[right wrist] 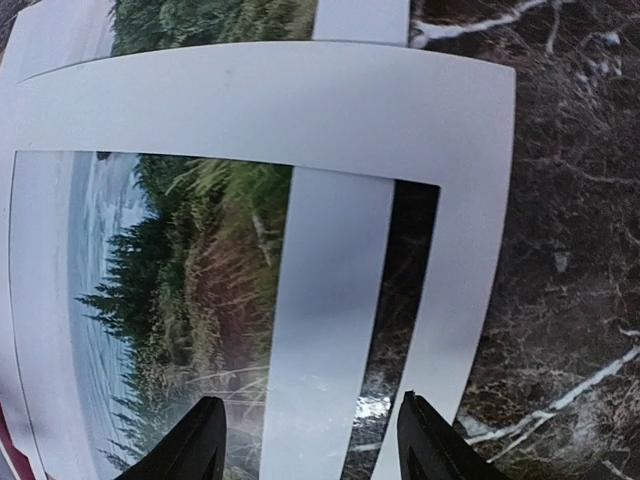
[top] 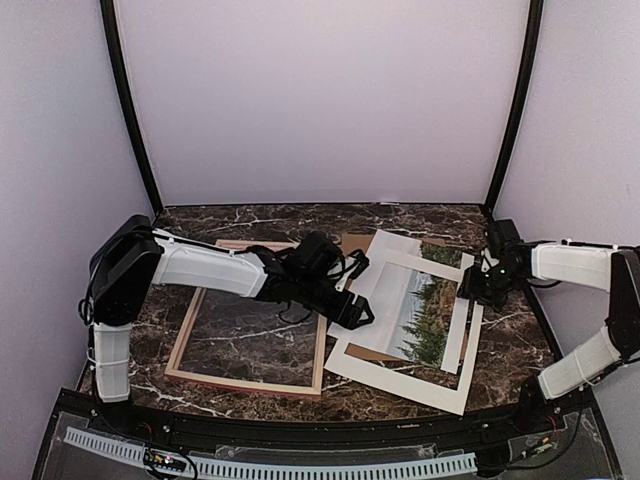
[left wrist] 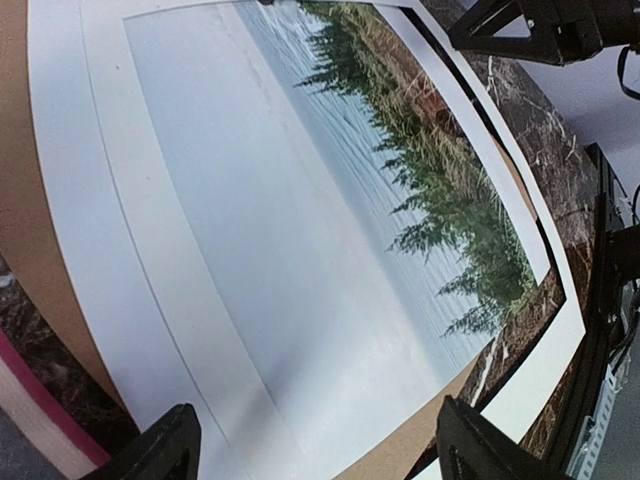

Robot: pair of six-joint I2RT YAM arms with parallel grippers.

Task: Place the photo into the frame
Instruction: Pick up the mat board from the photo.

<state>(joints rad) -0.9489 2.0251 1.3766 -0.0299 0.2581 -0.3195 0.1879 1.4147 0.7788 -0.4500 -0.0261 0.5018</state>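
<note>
Photo (top: pixel 418 312) lay just right of the frame (top: pixel 245 385), under the white mat (top: pixel 395 383), on brown board (top: pixel 352 243). My left claw (left wrist: pixel 315 450) hung open over its pale sky; my right claw (right wrist: pixel 312 440) hung open over the mat's right rail. Judged: slide mat off first, pinch border only.

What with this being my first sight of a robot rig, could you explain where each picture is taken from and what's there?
Two robot arms stand at the near edge of a marble table. The wide picture looks down from above and behind them; the other two come from a camera on each wrist. On the table lie an empty wooden frame and a photo of conifers under a white mat, on brown cardboard. The left gripper and right gripper are open, holding nothing.
</note>
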